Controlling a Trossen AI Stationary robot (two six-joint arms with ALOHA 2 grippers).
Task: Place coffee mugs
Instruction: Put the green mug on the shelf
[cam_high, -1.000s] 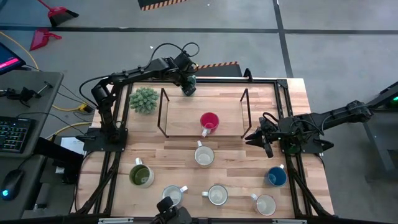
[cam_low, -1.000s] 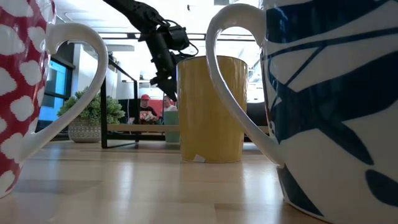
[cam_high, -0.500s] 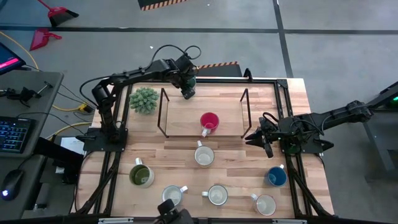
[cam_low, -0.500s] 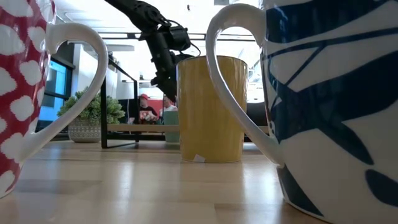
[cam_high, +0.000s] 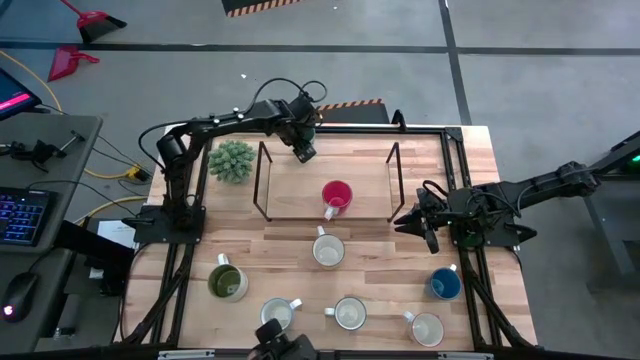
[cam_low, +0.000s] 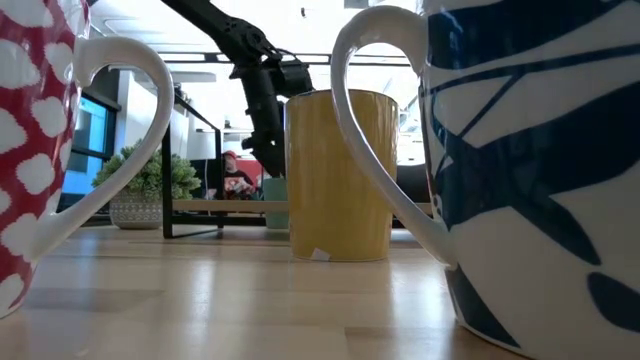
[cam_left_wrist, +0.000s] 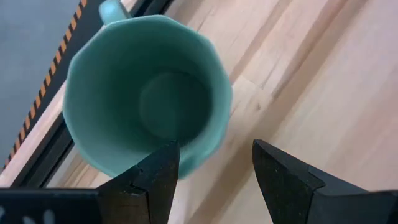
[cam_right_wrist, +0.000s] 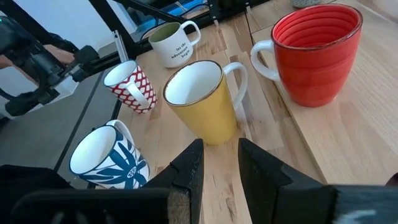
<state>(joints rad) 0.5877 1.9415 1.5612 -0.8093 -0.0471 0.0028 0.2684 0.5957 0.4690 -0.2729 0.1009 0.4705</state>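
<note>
A teal-green mug (cam_left_wrist: 149, 93) stands upright on the table behind a raised wooden shelf (cam_high: 300, 185); the low view shows only a sliver of the teal-green mug (cam_low: 272, 195). My left gripper (cam_left_wrist: 211, 174) hangs open just above it, pointing steeply down. One finger (cam_left_wrist: 163, 168) is over the mug's inside, the other (cam_left_wrist: 280, 180) outside its wall. A red mug (cam_high: 336, 195) stands on the shelf. My right gripper (cam_right_wrist: 219, 168) waits open at the table's right side with nothing between its fingers.
On the near table stand a yellow mug (cam_high: 328, 250), an olive-green mug (cam_high: 227, 283), a blue mug (cam_high: 445, 284) and three pale mugs (cam_high: 349, 314). A spiky potted plant (cam_high: 232, 160) stands left of the shelf. Black upright rails (cam_high: 262, 180) flank the shelf.
My left gripper has come down toward the teal-green mug, tipping a little steeper, and has stayed open. The mug has kept its place behind the shelf.
</note>
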